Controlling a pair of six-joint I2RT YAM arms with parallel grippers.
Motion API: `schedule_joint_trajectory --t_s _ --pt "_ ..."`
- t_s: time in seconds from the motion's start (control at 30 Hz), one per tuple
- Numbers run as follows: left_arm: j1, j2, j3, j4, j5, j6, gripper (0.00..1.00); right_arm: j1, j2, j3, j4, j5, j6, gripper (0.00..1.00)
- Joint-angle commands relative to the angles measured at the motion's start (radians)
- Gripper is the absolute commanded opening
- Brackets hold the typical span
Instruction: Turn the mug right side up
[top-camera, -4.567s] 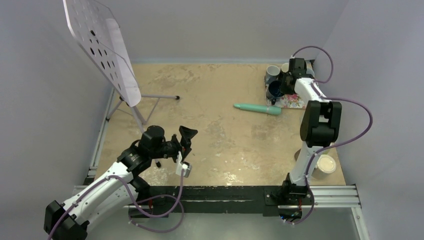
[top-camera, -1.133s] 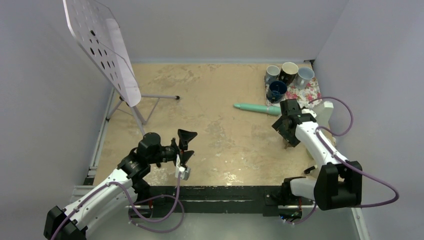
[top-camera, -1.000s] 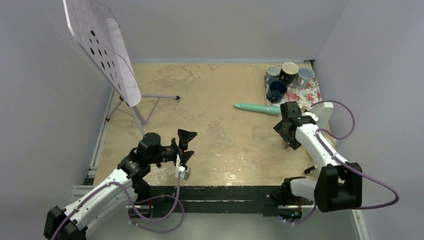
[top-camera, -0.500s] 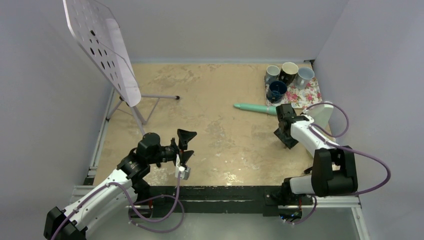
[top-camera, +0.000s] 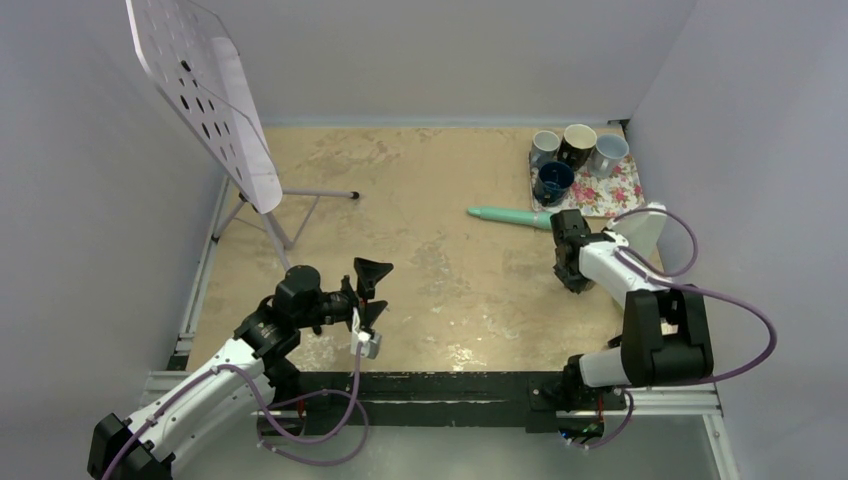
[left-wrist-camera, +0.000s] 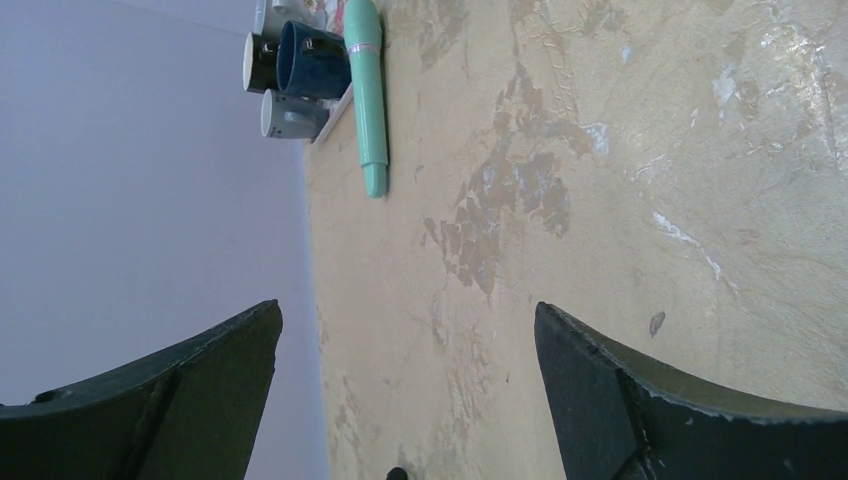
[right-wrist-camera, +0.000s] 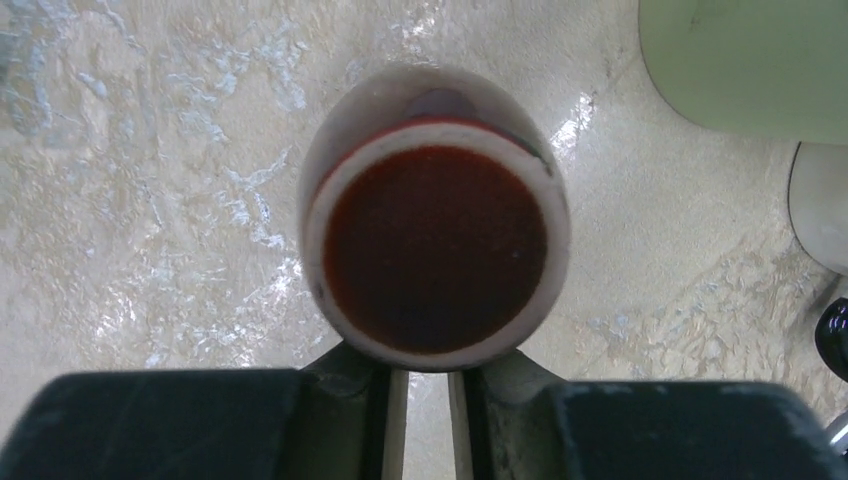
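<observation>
The mottled beige tabletop (top-camera: 440, 260) is boxed in by pale lilac walls, and all the action is on its right-hand side. The mug (right-wrist-camera: 437, 225) sits upside down under the right wrist with its white-rimmed, deep red base turned up at the wrist camera. The right gripper (right-wrist-camera: 427, 385) has its fingers drawn in to a narrow slit at the mug's near edge, pinching it there. I can't make out whether they have the handle or the wall, nor whether the mouth is touching the table. From above, the arm hides the mug altogether.

A few seconds back this arm was stretched out to the floral mat (top-camera: 618, 190) in the far right corner. It has since folded back to the middle right of the table, and over the last second the wrist has kept turning and edging leftward. With the opening still facing down, I'd judge the flip as yet to be done, with setting down and letting go to follow.

A pale green object (right-wrist-camera: 750, 60) stands close by the mug. Just beyond the gripper lies a mint-green tube (top-camera: 515, 215), and four other mugs stand upright on the mat. Over on the near left, the left gripper (left-wrist-camera: 410, 400) is spread wide with nothing in it and hasn't budged. A perforated board (top-camera: 200, 90) leans on its stand at the far left.
</observation>
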Motion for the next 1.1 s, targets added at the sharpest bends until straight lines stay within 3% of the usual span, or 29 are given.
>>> schedule_joint_trajectory --t_s 0.0,0.1,0.3,0.47,0.6,0.83,0.97,1.07 --pt "-0.002 -0.008 0.003 0.019 0.008 -0.073 1.00 0.005 -0.018 0.001 0.062 0.006 -0.051 0.17" --pt "-0.001 -0.006 0.014 0.063 0.015 -0.239 1.00 0.004 -0.053 0.007 0.133 -0.099 -0.216 0.00" --pt "-0.002 0.006 0.030 0.193 0.058 -0.761 1.00 0.011 -0.135 0.019 0.185 -0.270 -0.351 0.00" --pt "-0.002 0.059 0.063 0.290 -0.037 -1.209 1.00 0.062 -0.275 0.033 0.201 -0.437 -0.404 0.00" --pt "-0.001 0.109 0.102 0.378 -0.081 -1.502 1.00 0.092 -0.424 -0.034 0.335 -0.655 -0.393 0.00" --pt "0.018 0.198 0.222 0.485 -0.168 -1.747 0.97 0.150 -0.674 -0.122 0.655 -0.941 -0.255 0.00" --pt "0.016 0.245 0.272 0.624 -0.062 -1.892 0.96 0.206 -0.732 -0.133 0.828 -1.035 -0.193 0.00" --pt "0.012 0.268 0.297 0.678 -0.001 -1.875 0.96 0.270 -0.739 -0.133 0.946 -1.071 -0.174 0.00"
